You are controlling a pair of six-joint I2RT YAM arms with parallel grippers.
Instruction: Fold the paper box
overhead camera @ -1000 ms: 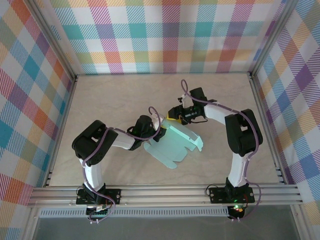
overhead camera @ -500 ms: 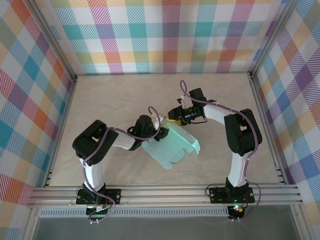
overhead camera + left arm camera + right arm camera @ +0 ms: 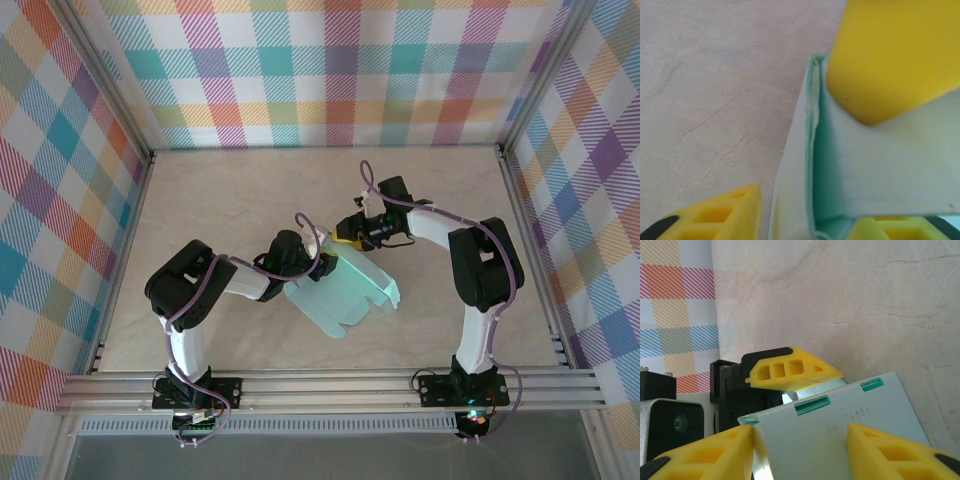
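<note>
Left jaws stand released, straddling a raised edge of the paper box [image 3: 345,290], which lies mid-worktop [image 3: 220,200] between the arms. Right jaws are spread too, with one fingertip [image 3: 890,60] pressing inside that fold. One side looks creased upward, but the scalloped flaps lie flat, so most folding seems left. Checked walls [image 3: 330,70] stand well apart; the crowded jaws may hinder each other.
</note>
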